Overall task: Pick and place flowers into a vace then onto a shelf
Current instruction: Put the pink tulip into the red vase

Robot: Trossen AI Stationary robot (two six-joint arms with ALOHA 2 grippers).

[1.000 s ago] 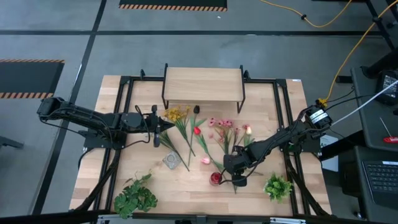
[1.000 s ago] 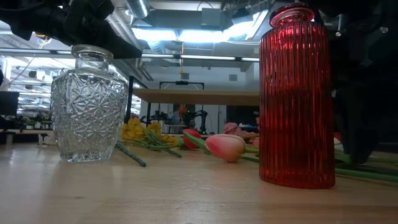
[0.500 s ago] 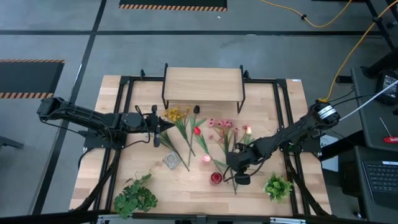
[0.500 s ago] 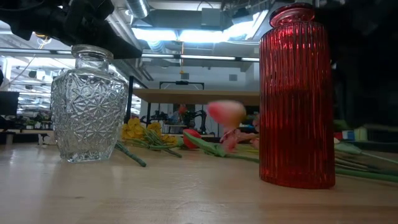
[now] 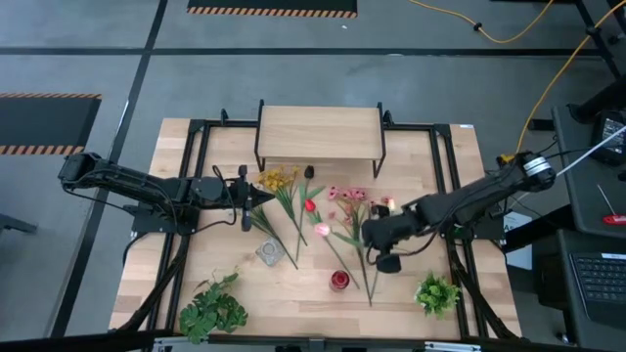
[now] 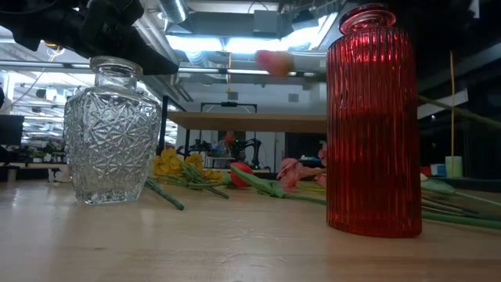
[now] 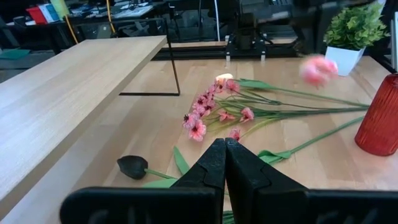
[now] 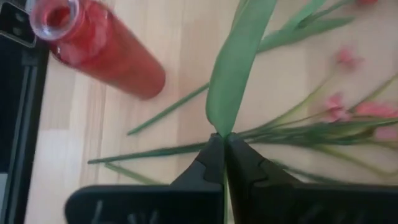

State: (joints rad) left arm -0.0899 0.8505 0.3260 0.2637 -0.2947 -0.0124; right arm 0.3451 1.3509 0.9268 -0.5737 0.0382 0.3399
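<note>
Gripping status, right gripper (image 8: 225, 144): fingers pressed together on the stem of a pink tulip (image 5: 321, 231); a long green leaf of that stem rises from between the fingers in the right wrist view.
Right gripper position: above the table (image 5: 225, 264), right of centre, between the flower spread and the small potted plant (image 5: 436, 292).
Pink tulip position: blossom raised off the tabletop; in the low view it shows blurred, high up beside the neck of the red vase (image 6: 374, 121); in the left wrist view it hangs above the lying stems.
Left gripper (image 7: 224, 151): fingers fully closed against each other, nothing between them.
Left gripper position: left of table centre, pointing toward the flowers, just beside the yellow blossoms (image 5: 276, 180).
Flowers (image 5: 349, 200): spread flat on the tabletop in front of the shelf; pink cluster at centre, yellow cluster to the left, one red blossom (image 5: 310, 205) between them, one dark blossom (image 7: 132, 166) lying near the shelf.
Shelf (image 5: 319, 132): stands at the far edge of the table, centred; top surface bare.
Red vase: upright, ribbed, near the front edge, centre; nothing visible in its mouth in the right wrist view.
Clear glass vase (image 6: 112, 131): upright, cut pattern, left of the red vase and well apart from it.
Leafy plant (image 5: 212, 308): front left corner of the table.
</note>
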